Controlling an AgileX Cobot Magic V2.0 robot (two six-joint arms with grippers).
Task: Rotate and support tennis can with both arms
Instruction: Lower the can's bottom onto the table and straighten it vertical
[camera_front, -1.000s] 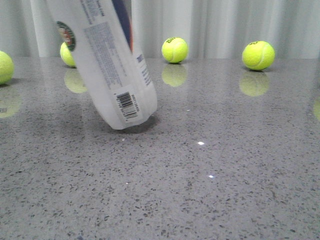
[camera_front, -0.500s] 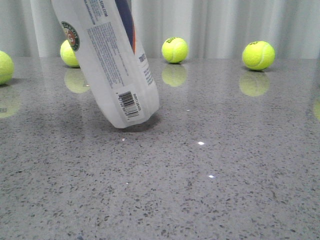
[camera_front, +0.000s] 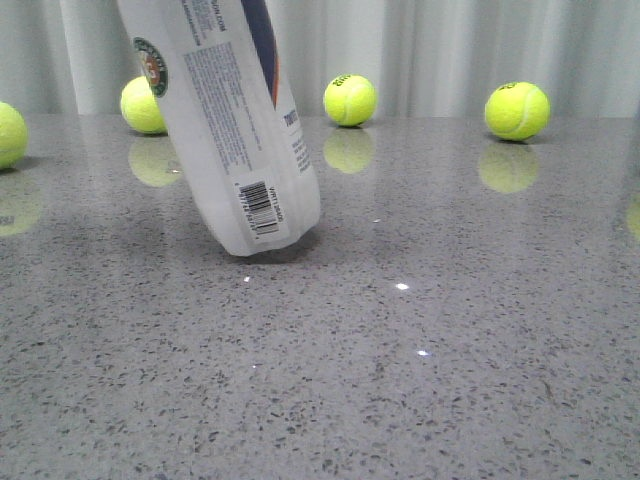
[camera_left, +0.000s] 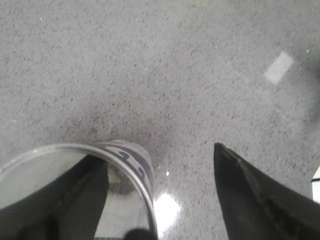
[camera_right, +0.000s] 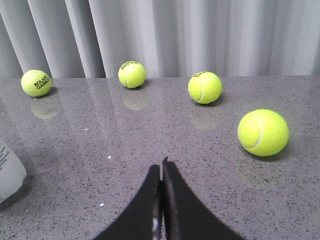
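Note:
The tennis can (camera_front: 235, 130) leans on the grey table, its base down and its top tilted to the left, out of the front view. Barcode and round emblem face the camera. In the left wrist view its silver rim (camera_left: 127, 167) shows from above. My left gripper (camera_left: 159, 156) is open and straddles the can's wall: one finger (camera_left: 75, 200) is within the rim, the other finger (camera_left: 250, 200) is well outside it. My right gripper (camera_right: 161, 162) is shut on nothing, well above the table. The can's base (camera_right: 7, 172) lies far off to its side. Neither arm shows in the front view.
Several yellow-green tennis balls lie along the table's back by the curtain: one (camera_front: 142, 105) behind the can, one (camera_front: 350, 99) at centre, one (camera_front: 516, 110) at right, one (camera_front: 8, 133) at the left edge. The nearest ball (camera_right: 263, 132) lies ahead of my right gripper.
The can has swung toward upright, its upper part moving right while the base stays in place on the table.

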